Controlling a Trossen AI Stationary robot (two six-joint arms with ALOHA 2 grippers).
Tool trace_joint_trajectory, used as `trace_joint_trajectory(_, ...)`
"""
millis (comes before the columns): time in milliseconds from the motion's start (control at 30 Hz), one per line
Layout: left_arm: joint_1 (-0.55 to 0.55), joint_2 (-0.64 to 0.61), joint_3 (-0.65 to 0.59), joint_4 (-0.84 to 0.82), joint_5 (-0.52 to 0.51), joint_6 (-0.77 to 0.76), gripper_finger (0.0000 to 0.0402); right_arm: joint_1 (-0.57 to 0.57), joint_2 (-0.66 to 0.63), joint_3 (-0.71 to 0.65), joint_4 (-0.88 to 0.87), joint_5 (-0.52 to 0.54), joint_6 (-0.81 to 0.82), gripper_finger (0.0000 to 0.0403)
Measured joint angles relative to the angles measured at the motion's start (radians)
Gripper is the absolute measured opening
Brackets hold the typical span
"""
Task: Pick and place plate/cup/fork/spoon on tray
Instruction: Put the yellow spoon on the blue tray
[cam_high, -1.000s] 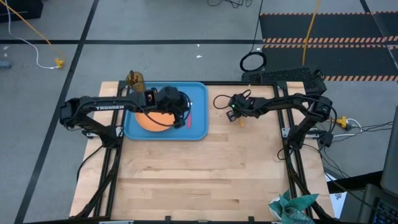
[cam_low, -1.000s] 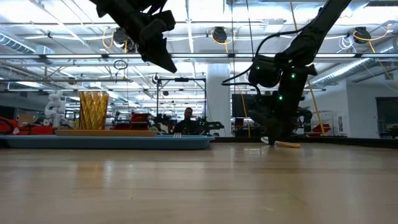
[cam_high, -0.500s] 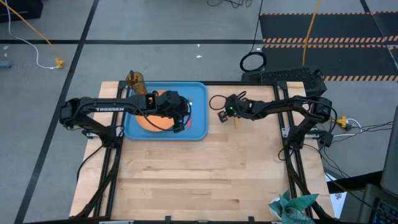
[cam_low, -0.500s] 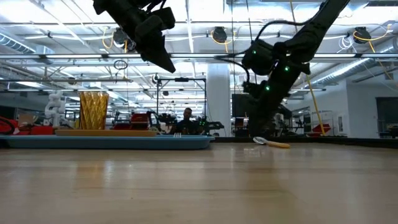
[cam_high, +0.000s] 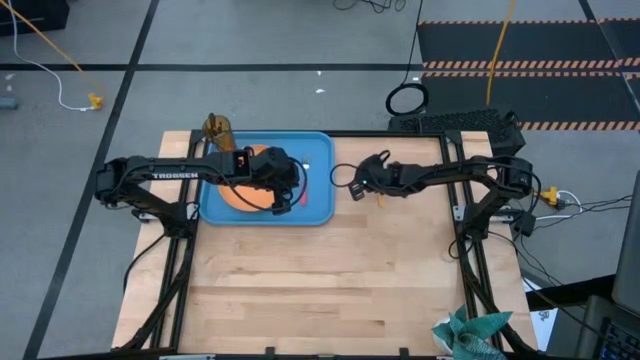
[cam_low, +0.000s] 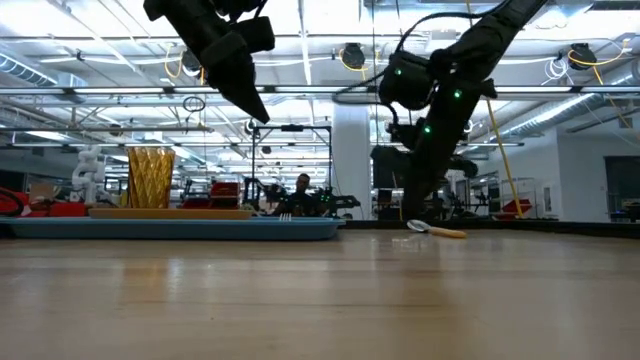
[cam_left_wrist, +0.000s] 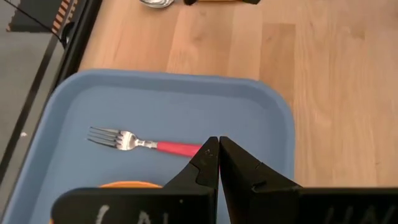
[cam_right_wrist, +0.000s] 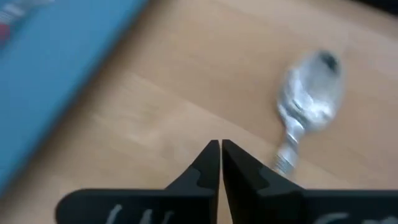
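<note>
Tray (cam_high: 318, 205), upper centre of the high view: one plate (cam_high: 240, 196) and one fork (cam_left_wrist: 146, 144) inside; one cup (cam_high: 217, 127) inside too, at its upper-left corner.
One spoon (cam_right_wrist: 308, 102) lies on the desk (cam_high: 330, 290), right of the tray. Left gripper (cam_left_wrist: 219, 144) hangs above the tray, fingers closed and empty. Right gripper (cam_right_wrist: 221, 146) hangs near the spoon, fingers together, empty. Only the left wrist view shows the fork clearly.

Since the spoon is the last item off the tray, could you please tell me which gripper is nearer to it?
Right. The right gripper hovers just beside the spoon on the bare table, fingers shut. The left gripper is farther off, over the tray near the fork.
</note>
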Motion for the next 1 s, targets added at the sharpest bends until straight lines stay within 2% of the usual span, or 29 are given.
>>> trace_joint_trajectory(167, 0.011, 0.0, 0.0, 0.001, 0.0, 0.044, 0.0017, -0.038, 0.0, 0.0, -0.106, 0.016, 0.075, 0.0046)
trace_joint_trajectory(400, 0.031, 0.0, 0.0, -0.001, -0.001, 0.085, 0.0017, -0.057, 0.0, 0.0, -0.091, 0.028, 0.089, 0.0123)
trace_joint_trajectory(533, 0.033, 0.0, 0.0, -0.012, -0.001, 0.095, 0.0017, -0.058, 0.0, -0.02, -0.087, 0.038, 0.108, 0.015)
trace_joint_trajectory(800, 0.032, 0.0, 0.0, -0.055, 0.0, 0.094, 0.0017, -0.058, 0.0, -0.098, -0.016, 0.052, 0.12, 0.0157)
trace_joint_trajectory(1000, 0.025, 0.0, 0.0, -0.097, 0.001, 0.06, 0.0017, -0.061, 0.031, -0.138, 0.024, 0.033, 0.14, 0.0131)
